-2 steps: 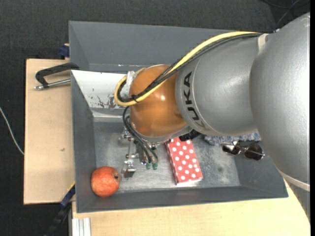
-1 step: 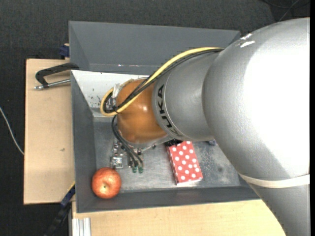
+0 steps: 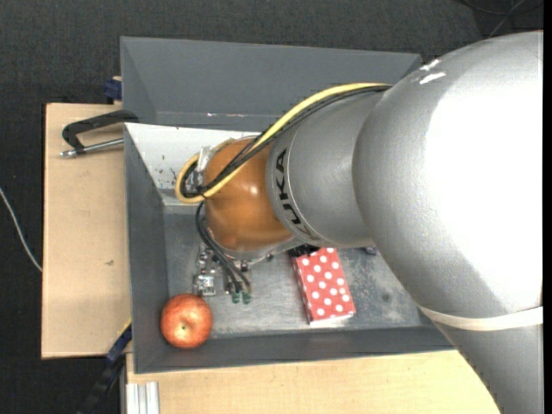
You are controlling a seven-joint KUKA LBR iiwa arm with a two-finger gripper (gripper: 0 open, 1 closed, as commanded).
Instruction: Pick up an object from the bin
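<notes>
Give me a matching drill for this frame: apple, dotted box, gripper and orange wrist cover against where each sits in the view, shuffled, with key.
Things
1. apple
2. red box with white dots
3. gripper
4. orange wrist cover

Places
A. up-view from the gripper, yellow cable running onto it
B. lower-left corner of the bin
C. bin floor, right of the gripper
D. just up and right of the apple

Pairs: 1-B, 2-C, 3-D, 4-A
</notes>
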